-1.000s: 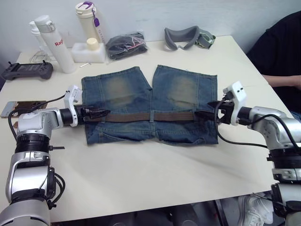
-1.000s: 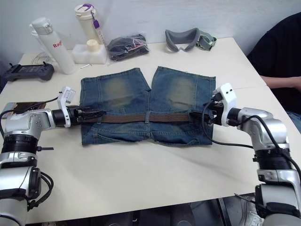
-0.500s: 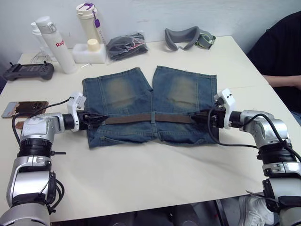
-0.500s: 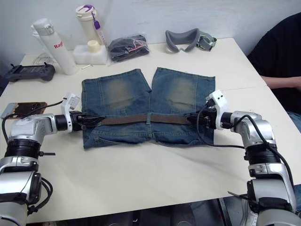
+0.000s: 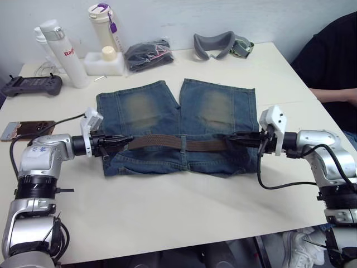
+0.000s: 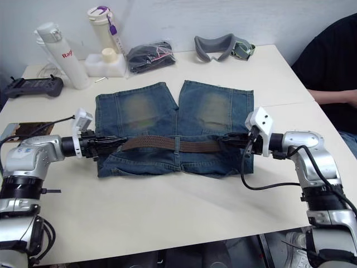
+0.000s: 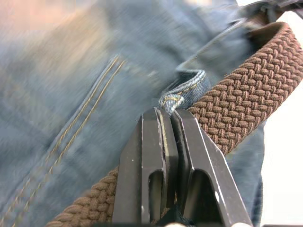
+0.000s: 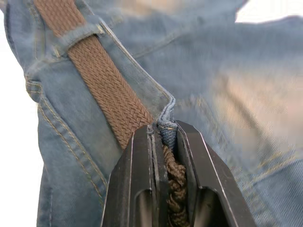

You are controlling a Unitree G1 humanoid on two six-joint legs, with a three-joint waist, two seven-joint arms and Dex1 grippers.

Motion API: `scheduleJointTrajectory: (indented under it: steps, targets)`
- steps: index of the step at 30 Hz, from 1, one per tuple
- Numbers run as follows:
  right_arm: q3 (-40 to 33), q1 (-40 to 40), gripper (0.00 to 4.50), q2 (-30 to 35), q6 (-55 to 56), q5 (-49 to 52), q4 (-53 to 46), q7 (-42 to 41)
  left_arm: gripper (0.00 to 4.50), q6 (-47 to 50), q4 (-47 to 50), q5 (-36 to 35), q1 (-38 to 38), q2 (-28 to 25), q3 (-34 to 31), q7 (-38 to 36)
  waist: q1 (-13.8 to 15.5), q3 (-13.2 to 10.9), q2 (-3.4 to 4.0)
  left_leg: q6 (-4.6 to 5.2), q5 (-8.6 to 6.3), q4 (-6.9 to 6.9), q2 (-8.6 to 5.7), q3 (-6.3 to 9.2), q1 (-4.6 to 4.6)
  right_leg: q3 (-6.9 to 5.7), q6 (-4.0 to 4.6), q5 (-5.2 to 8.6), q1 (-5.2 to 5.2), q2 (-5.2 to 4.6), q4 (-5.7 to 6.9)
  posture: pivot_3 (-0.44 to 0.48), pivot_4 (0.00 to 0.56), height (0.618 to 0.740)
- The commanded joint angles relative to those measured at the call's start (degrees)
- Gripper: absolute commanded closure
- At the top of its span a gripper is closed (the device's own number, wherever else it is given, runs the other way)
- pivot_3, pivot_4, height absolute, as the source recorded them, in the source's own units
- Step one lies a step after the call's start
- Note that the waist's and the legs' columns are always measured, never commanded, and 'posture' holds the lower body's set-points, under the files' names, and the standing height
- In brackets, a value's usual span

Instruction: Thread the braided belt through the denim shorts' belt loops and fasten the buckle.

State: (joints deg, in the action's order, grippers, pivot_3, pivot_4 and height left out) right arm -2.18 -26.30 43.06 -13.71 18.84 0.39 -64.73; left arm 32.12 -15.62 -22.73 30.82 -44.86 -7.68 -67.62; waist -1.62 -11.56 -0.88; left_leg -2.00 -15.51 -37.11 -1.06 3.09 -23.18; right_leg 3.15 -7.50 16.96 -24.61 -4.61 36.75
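Pinching the denim shorts at both waistband ends: my left gripper clamps a denim fold beside the braided belt, my right gripper clamps denim and belt together. The legs lie on the table, the waistband is lifted off it.

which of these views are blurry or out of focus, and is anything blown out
Left wrist view: the denim shorts are smeared and soft, while the braided belt weave near the left tool is crisp. Right wrist view: the far leg is soft and the corners are blown out white; the belt by the right tool is sharp. Head views: evenly lit, in focus.
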Motion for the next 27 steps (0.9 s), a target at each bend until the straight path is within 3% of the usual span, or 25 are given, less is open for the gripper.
scheduleJointTrajectory:
  steps: [1,4,7,9,12,14,17,23,25,27]
  targets:
    - [-3.9,7.62,4.45,-0.56,17.0,-5.02,-6.0,3.61,4.5,-3.4,10.72,-5.14,-6.29,-1.22,-4.92,-3.67,0.09,0.0,0.0,0.0,0.0,-0.01,0.0,0.0,-0.01,0.0,0.0,0.0,0.0,0.0,0.0,0.0,0.15,0.74]
    - [-5.9,20.07,4.45,-0.91,37.1,-10.67,-9.63,4.97,4.5,-5.79,19.3,-7.73,-15.07,-3.44,-6.79,-8.62,0.25,0.0,-0.01,0.16,-0.15,0.0,0.01,-0.04,-0.02,0.05,-0.01,0.0,0.06,-0.02,-0.15,0.0,0.15,0.74]
    - [-7.37,32.17,4.45,-2.38,62.52,-18.85,-9.15,9.07,4.5,-6.94,25.33,-9.79,-22.46,-5.76,-7.89,-12.15,0.4,0.01,-0.02,0.26,-0.22,-0.01,-0.03,-0.09,0.05,0.09,-0.01,-0.01,0.15,-0.04,-0.41,0.0,0.15,0.74]
    - [-7.59,37.14,4.45,-3.23,73.73,-22.69,-7.05,11.8,4.5,-8.49,27.47,-9.87,-26.73,-6.57,-7.93,-13.82,0.28,0.01,-0.03,0.33,-0.26,0.0,-0.03,-0.14,0.32,0.11,-0.02,-0.01,0.38,-0.03,-0.44,0.0,0.15,0.74]
    - [-7.98,40.01,4.45,-3.69,83.2,-28.59,-3.07,16.0,4.5,-11.67,27.66,-4.8,-33.48,-11.28,-4.7,-17.22,-0.17,-0.02,-0.1,0.39,-0.57,0.26,0.11,-0.26,1.71,0.11,0.13,0.09,1.79,0.04,-0.84,0.0,0.15,0.74]
    - [-6.05,41.75,4.45,-1.42,84.21,-28.46,-0.81,17.35,4.5,-11.21,26.72,-3.47,-35.76,-13.68,-3.44,-17.31,-0.46,0.03,-0.19,0.32,-0.88,0.27,0.35,-0.4,2.38,0.17,1.16,0.68,2.39,0.22,-1.02,0.0,0.15,0.74]
    - [-4.41,43.79,3.04,3.48,84.2,-24.7,2.17,18.93,3.42,-3.67,26.44,-9.3,-35.14,-16.37,-4.28,-19.63,-0.31,0.02,-0.21,0.44,-1.13,0.23,0.72,-0.43,2.81,0.18,1.25,0.95,2.8,0.22,-0.97,0.0,0.15,0.74]
    - [-5.58,44.68,0.2,12.42,88.01,-18.49,11.15,22.87,0.83,6.93,22.02,-19.38,-29.09,-19.16,-8.22,-21.87,0.05,0.02,-0.23,0.51,-1.21,0.09,0.74,-0.4,2.96,0.13,1.23,0.96,3.04,0.21,-0.96,0.0,0.15,0.74]
    - [-6.32,43.88,0.0,15.06,88.33,-15.32,15.82,23.8,0.06,12.19,20.65,-23.53,-27.88,-20.95,-9.6,-23.48,-0.11,0.01,-0.24,0.51,-1.21,0.08,0.75,-0.39,2.98,0.12,1.24,0.97,3.05,0.23,-0.95,0.0,0.15,0.74]
    - [-7.28,42.31,0.0,17.3,87.48,-11.94,21.29,24.03,0.06,16.3,19.43,-28.14,-27.71,-23.49,-10.88,-24.65,-0.38,0.01,-0.24,0.51,-1.22,0.12,0.75,-0.42,2.98,0.15,1.23,0.98,3.04,0.24,-0.96,0.0,0.15,0.74]
